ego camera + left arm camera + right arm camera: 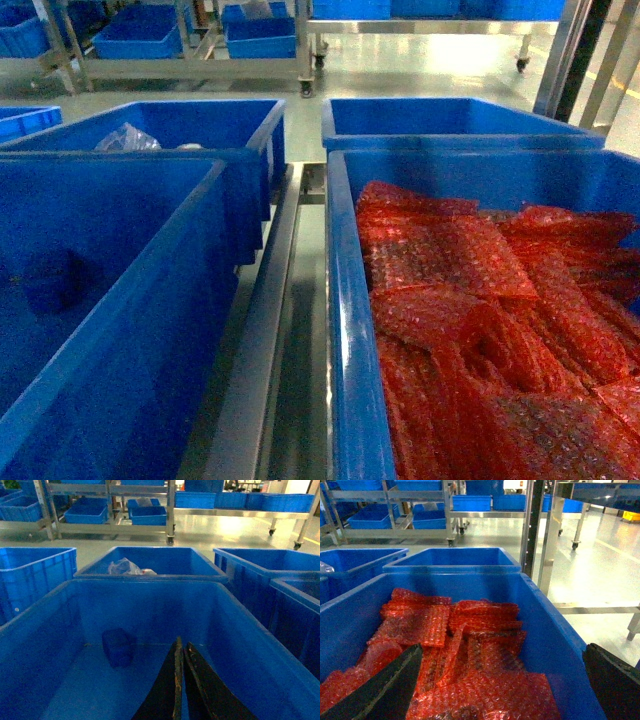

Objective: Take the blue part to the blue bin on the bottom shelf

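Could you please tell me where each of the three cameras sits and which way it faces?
Head: rides on the robot, slanting down between the blue bin and the crate of red bubble-wrap bags; no arm shows.
Left wrist: above the blue bin, facing forward into it; the shut left pincer shows, and a small blue block lies inside.
Right wrist: above the bag crate; the open right pincer shows.
Shared: head and right wrist both see the bags.

Left pincer (181,680) black, tapered fingers, worn edges
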Robot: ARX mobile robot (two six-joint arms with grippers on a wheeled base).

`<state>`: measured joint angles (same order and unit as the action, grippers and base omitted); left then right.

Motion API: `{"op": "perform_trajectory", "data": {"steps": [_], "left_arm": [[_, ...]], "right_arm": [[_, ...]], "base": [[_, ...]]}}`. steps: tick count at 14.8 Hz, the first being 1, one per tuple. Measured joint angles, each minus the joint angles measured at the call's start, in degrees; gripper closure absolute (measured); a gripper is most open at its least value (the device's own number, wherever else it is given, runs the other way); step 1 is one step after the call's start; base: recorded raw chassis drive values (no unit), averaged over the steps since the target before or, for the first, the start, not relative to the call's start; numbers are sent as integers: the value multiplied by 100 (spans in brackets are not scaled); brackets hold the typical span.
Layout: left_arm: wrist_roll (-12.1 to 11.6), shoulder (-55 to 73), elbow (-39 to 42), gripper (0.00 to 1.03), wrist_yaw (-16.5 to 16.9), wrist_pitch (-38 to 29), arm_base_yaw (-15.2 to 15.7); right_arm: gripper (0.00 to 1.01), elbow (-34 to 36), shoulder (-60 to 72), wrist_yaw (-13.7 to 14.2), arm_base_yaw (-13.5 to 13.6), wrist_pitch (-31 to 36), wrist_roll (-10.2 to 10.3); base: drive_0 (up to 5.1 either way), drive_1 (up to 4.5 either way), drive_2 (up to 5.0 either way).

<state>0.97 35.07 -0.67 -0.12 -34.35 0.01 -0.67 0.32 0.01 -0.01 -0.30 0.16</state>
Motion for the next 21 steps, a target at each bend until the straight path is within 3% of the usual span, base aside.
{"op": "perform_trajectory", "data": {"steps": [6,15,16,20,21], "left_arm": [[-2,-1388,2,101,0,1338,0],[0,-2570,4,101,2,2527,0],[-2,-3161,0,101,28,3418,0],[-13,-3458,0,101,11,3438,-2],[-11,-3458,0,94,9,3462,-2]], "right_arm": [[3,0,0,0,0,0,0],[3,0,0,0,0,0,0],[3,0,0,2,0,-4,-2],[3,0,0,0,0,0,0],[3,0,0,0,0,0,0]], "base": [[0,0,0],[0,0,0],[0,0,0],[0,0,0],[0,0,0]]}}
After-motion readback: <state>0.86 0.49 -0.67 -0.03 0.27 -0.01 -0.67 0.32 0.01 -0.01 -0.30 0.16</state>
